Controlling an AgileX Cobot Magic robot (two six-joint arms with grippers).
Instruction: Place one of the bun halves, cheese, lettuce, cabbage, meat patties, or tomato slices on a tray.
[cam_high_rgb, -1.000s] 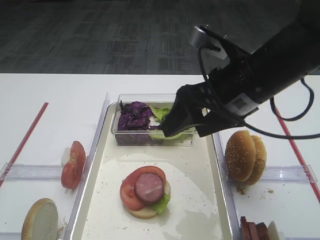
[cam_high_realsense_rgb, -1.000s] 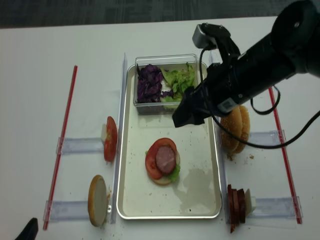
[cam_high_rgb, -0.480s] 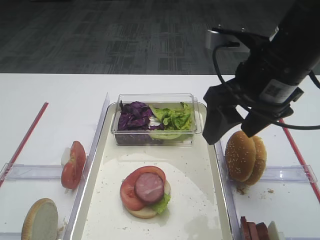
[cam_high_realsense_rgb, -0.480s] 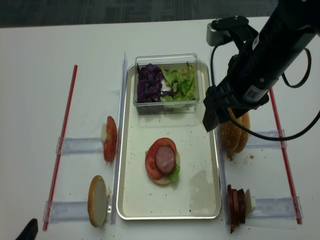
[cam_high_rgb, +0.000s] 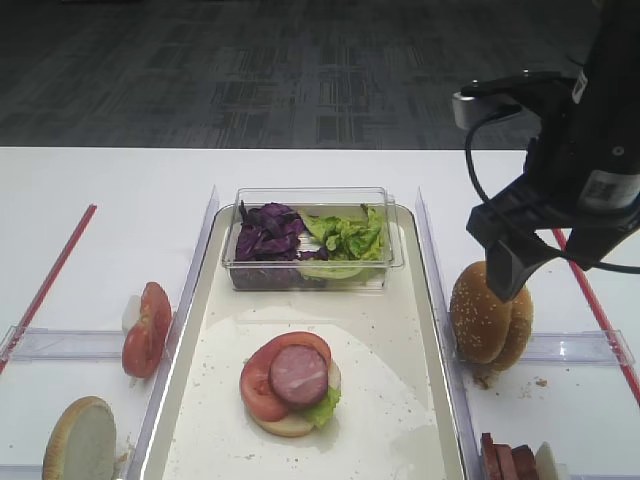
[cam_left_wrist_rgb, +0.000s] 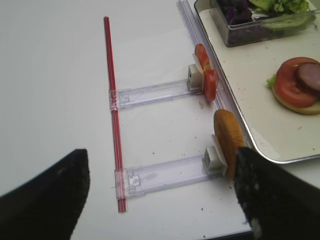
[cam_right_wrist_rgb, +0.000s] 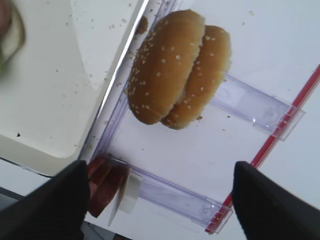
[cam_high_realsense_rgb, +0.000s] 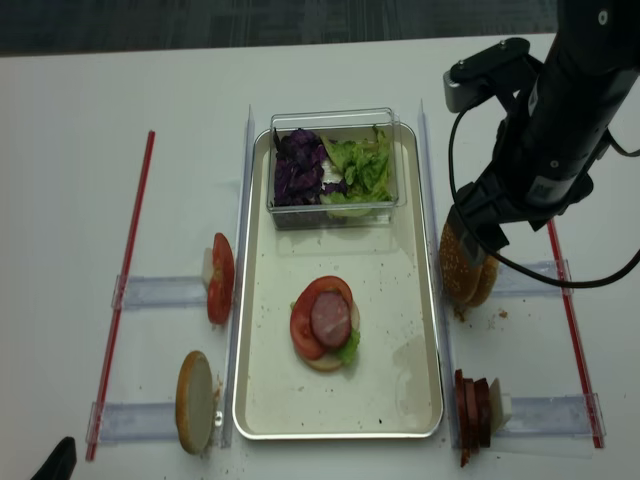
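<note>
So everything here sat around the tray (cam_high_realsense_rgb: 262, 395), the long cream one with the shiny rim. The right gripper (cam_high_rgb: 512, 275) hung just off the tray's right edge, right over the two bun halves (cam_right_wrist_rgb: 176, 70) standing on edge in the clear holder there. Its jaws were spread wide and had nothing in them; in the right wrist view both dark fingers (cam_right_wrist_rgb: 55, 205) sat apart at the bottom corners with the buns between and above them, not touching.

On the tray itself, roughly middle, there was a started stack: a pale bun base, a bit of lettuce (cam_high_rgb: 322, 408) poking out, a tomato slice (cam_high_rgb: 262, 378) and a meat patty (cam_high_rgb: 298, 374) on top. At the tray's far end sat the clear plastic box (cam_high_realsense_rgb: 335, 205) with purple cabbage (cam_high_realsense_rgb: 298, 167) on its left side and more green leaves on its right.

Left of the tray: spare tomato slices (cam_left_wrist_rgb: 206, 70) stood upright in one holder, and another bun half (cam_left_wrist_rgb: 228, 140) stood in the holder nearer the camera. A red strip (cam_left_wrist_rgb: 113, 110) lay further left. More patties (cam_high_realsense_rgb: 476, 408) stood off the tray's near right corner.

The left gripper (cam_left_wrist_rgb: 160, 200) only showed as two dark blurry fingers wide apart, empty.
</note>
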